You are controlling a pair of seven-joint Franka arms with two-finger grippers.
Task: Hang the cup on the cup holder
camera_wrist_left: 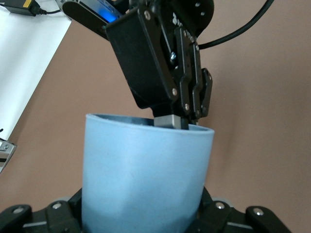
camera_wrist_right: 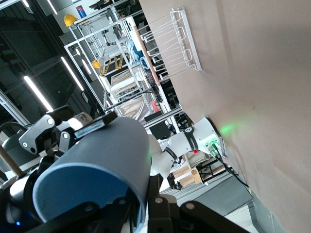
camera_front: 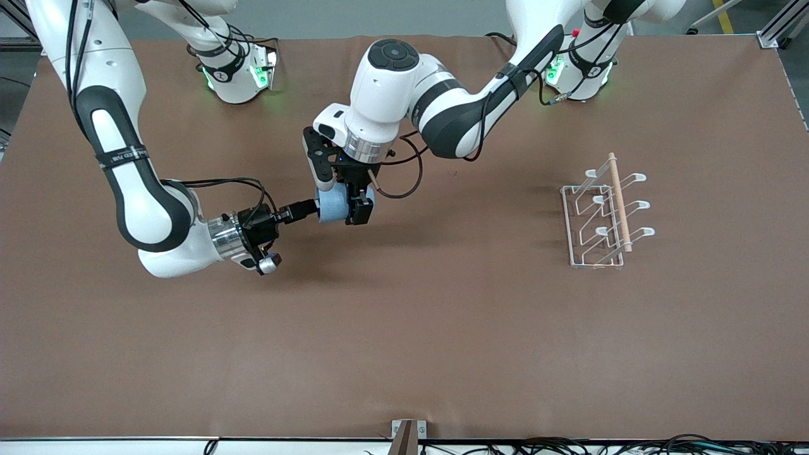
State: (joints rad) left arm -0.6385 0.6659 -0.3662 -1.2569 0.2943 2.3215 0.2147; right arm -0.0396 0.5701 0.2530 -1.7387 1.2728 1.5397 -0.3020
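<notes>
Both arms meet above the middle of the tabletop [camera_front: 404, 328]: the right gripper [camera_front: 314, 208] reaches level from a bent elbow, its jaws clenched on the rim of the cup [camera_front: 331, 204], one finger [camera_wrist_left: 171, 121] inside. The left gripper [camera_front: 355, 203] points down from above, its jaws grasping the cup's sides. The cup holder [camera_front: 603, 215] stands well apart toward the left arm's end.

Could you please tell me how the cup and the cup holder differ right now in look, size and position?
The cup is a solid light-blue tumbler; the cup holder is open white wire with a wooden rod on top. The cup is much smaller. It lies on its side in the air, gripped by both the left gripper and right gripper; the holder stands on the table toward the left arm's end.
</notes>
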